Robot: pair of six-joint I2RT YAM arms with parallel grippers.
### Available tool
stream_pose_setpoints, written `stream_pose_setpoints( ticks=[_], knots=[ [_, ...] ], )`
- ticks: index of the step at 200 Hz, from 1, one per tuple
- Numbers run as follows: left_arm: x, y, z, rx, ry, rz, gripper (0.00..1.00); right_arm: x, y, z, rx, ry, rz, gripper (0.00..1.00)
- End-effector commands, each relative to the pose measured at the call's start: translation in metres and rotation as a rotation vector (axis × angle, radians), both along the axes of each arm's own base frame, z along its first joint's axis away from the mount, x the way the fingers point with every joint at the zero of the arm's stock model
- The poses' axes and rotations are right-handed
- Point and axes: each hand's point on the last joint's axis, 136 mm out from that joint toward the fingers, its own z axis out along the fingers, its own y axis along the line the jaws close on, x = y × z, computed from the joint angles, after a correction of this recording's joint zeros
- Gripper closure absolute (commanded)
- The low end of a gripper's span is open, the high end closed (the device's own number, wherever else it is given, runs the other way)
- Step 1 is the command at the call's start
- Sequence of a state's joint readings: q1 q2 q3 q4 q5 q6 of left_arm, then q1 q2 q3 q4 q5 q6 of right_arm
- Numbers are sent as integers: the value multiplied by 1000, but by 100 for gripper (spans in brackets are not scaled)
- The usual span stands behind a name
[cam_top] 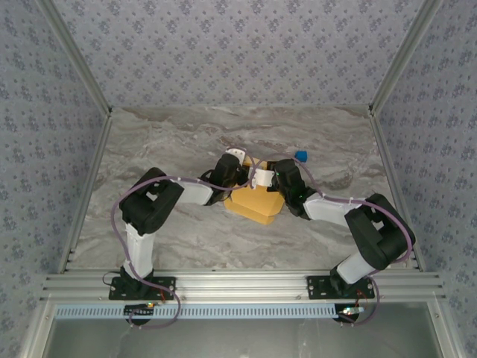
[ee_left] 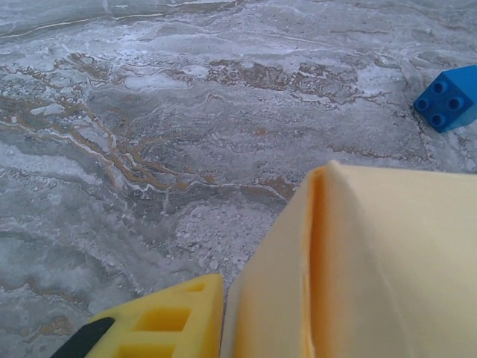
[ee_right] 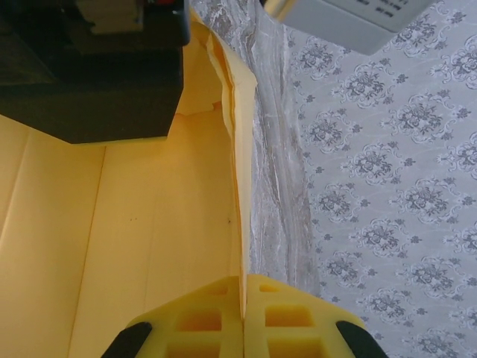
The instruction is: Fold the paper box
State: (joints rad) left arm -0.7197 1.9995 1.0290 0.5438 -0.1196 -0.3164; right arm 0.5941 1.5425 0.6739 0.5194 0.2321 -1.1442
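Edge of paper box sits pinched in your R gripper; L gripper beside box, grip can't tell.

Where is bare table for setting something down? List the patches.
Free: the far strip along the back wall, behind the blue block; the near strip between the paper box and the near rail; the left side beyond the left arm. Crowded: the middle, where both arms meet at the box.
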Motion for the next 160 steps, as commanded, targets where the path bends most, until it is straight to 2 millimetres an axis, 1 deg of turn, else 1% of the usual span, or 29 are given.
stream_pose_setpoints(
  ticks=[1,16,44,81,125,147,160],
  knots=[
    [10,26,-21,51,25,54,71,-3,-4,7,26,1,-11,100],
    [6,21,-21,48,23,0,67,-3,-5,9,28,0,-11,100],
    [3,18,-23,35,30,-61,66,-3,-6,10,29,2,-13,100],
    [7,21,-29,47,44,-53,67,-3,-7,9,29,8,-13,100],
    [6,29,-43,57,63,-11,66,-2,-6,10,30,8,-13,100],
    [8,31,-40,46,54,7,69,-2,-6,11,35,8,-12,100],
    [11,29,-34,31,45,12,71,-3,-5,10,36,10,-11,100]
  ],
)
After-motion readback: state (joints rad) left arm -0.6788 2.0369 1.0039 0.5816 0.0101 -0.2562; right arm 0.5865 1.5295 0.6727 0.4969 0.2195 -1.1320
